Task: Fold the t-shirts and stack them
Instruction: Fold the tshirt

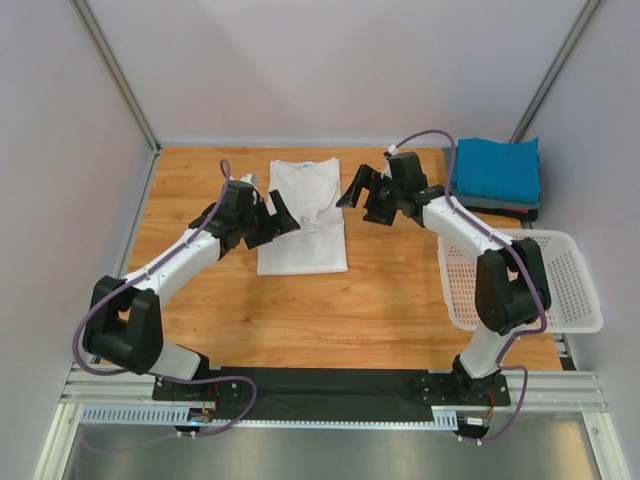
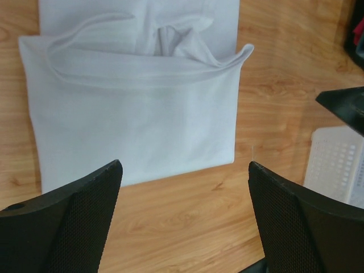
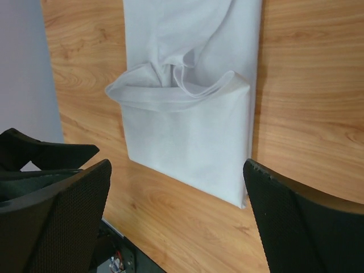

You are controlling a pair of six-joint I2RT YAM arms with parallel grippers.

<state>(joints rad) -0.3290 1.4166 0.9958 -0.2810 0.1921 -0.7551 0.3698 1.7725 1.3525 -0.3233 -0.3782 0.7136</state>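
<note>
A white t-shirt (image 1: 303, 215) lies on the wooden table at centre back, its lower half folded up over the body with a loose rumpled hem across the middle. My left gripper (image 1: 275, 222) hovers at the shirt's left edge, open and holding nothing. My right gripper (image 1: 362, 190) hangs just off the shirt's right edge, also open and empty. The left wrist view has the folded shirt (image 2: 136, 108) beyond the left gripper (image 2: 183, 165), with bare wood between the fingers. In the right wrist view the shirt (image 3: 193, 125) lies ahead of the right gripper (image 3: 177, 163). A folded teal t-shirt (image 1: 497, 170) rests on a dark grey one (image 1: 505, 207) at back right.
A white mesh basket (image 1: 560, 280) stands at the right edge of the table, beside the right arm. Pale walls close in the table on the left, back and right. A metal rail (image 1: 330, 390) carrying the arm bases runs along the near edge.
</note>
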